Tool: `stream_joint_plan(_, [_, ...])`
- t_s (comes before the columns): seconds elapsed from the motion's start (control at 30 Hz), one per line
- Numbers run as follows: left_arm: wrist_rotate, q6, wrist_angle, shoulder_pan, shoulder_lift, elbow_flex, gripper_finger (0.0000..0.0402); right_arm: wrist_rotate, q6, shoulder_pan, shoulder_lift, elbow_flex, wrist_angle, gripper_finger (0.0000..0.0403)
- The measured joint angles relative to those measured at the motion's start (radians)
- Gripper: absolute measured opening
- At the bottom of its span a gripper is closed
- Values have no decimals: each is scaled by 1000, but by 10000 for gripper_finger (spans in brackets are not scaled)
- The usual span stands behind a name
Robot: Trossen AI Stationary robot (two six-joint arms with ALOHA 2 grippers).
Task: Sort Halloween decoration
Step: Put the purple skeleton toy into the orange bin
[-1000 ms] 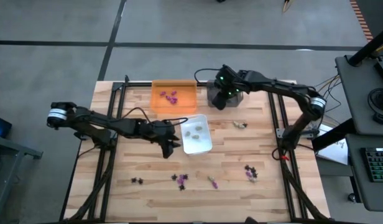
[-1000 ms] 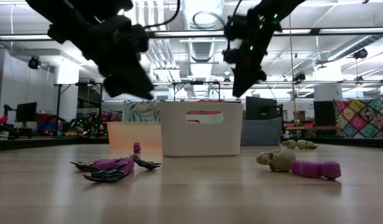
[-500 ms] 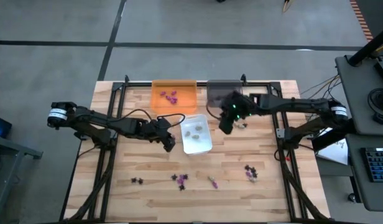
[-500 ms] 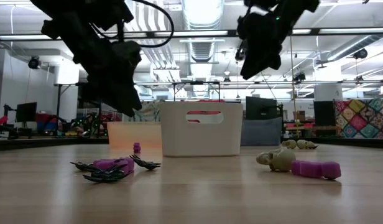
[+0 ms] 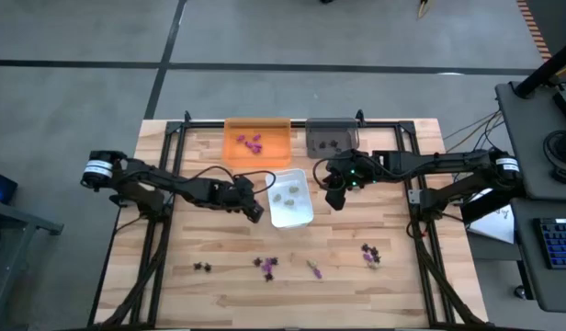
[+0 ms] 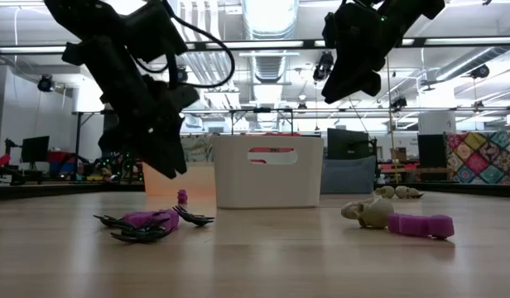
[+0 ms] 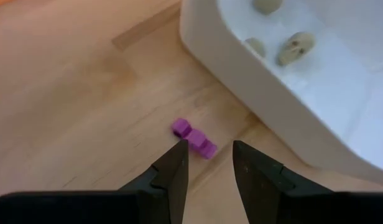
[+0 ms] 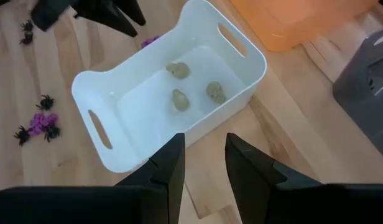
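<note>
Left wrist view: left claw open above purple piece.

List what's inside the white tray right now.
White tray holds three pale beige pieces, seen from the right wrist. No purple or black pieces show inside; nothing covers its floor.

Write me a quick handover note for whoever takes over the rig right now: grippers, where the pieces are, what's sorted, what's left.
Left gripper: open, empty, over a purple piece on the table beside the white tray.
Right gripper: open, empty, above the table right of the white tray.
Done: three beige pieces in the white tray, purple ones in the orange tray, dark ones in the grey tray.
Left: purple and black pieces along the table's front, plus beige ones.
</note>
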Motion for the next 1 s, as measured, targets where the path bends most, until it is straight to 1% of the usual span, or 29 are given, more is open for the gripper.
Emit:
stream_joint_plan(0.27, [-6, -15, 27, 0, 72, 1, 107, 0, -1, 0, 1, 25, 3, 105])
stream_joint_plan(0.4, [-49, -15, 64, 0, 96, 1, 107, 0, -2, 0, 1, 27, 3, 105])
stream_joint_plan(0.5, [-54, -15, 93, 0, 113, 1, 107, 0, -2, 0, 1, 27, 3, 105])
stream_joint_plan(0.77, [-73, -18, 96, 2, 145, 3, 107, 1, -2, 0, 1, 27, 3, 105])
stream_joint_plan(0.87, [-77, -18, 92, 3, 146, 3, 98, 13, -2, 0, 1, 27, 3, 105])
stream_joint_plan(1.0, [-78, -19, 73, 5, 146, 3, 70, 16, -2, 0, 1, 27, 3, 105])
